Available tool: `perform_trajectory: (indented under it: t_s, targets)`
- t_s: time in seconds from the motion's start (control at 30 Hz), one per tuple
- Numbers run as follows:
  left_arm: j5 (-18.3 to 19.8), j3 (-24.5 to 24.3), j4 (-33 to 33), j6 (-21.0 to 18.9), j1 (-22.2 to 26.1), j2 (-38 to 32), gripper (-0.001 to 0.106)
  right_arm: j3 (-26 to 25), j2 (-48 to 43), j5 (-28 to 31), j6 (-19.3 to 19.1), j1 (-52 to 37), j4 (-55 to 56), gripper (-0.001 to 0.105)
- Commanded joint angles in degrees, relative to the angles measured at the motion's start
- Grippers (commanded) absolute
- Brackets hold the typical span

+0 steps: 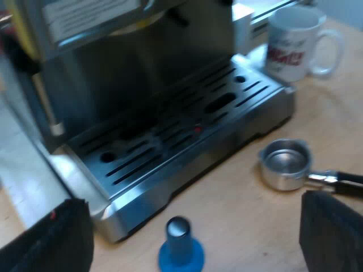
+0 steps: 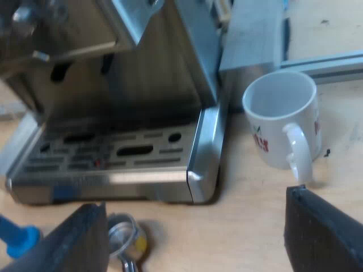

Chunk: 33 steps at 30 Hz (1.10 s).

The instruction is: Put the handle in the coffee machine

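Observation:
The metal holder [image 1: 285,164] lies loose on the wooden table in front of the espresso machine's drip tray [image 1: 187,136], its dark handle [image 1: 346,182] running off past my left finger. My left gripper [image 1: 195,241] is open, hovering over the table with the blue tamper [image 1: 180,245] standing between its fingers [image 1: 54,238] and nothing held. My right gripper [image 2: 195,238] is open too, above the table before the machine [image 2: 130,85]; the holder's basket [image 2: 123,237] sits close to one finger [image 2: 74,243]. The blue tamper [image 2: 17,238] stands beyond that finger.
A white mug [image 1: 295,42] with red print stands beside the machine's tray; in the right wrist view the mug [image 2: 281,119] is upright and empty, handle toward me. A grey box [image 2: 249,39] sits behind it. Bare wooden table lies around the holder.

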Motion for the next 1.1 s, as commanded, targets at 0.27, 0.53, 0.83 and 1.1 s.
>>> perform_trajectory:
  t_s: [0.27,0.53,0.83,1.1]
  targets:
    - [10.7,-6.7,1.7,0.5,-0.3,7.6,0.075,-4.4,9.1,-1.1,-4.3,1.4,0.9,0.066]
    - [16.2,-6.8,1.7,9.4,-0.3,15.4,0.075,-4.4,14.2,-1.6,-5.5,7.0,6.8,0.066]
    - [22.0,-6.8,1.9,16.4,-1.7,24.9,0.075,-4.4,17.6,-1.8,-5.5,14.2,7.5,0.066]
    - [18.9,-6.8,2.0,17.4,-17.5,29.6,0.075,-4.4,23.7,4.5,-4.7,24.2,7.5,0.066]
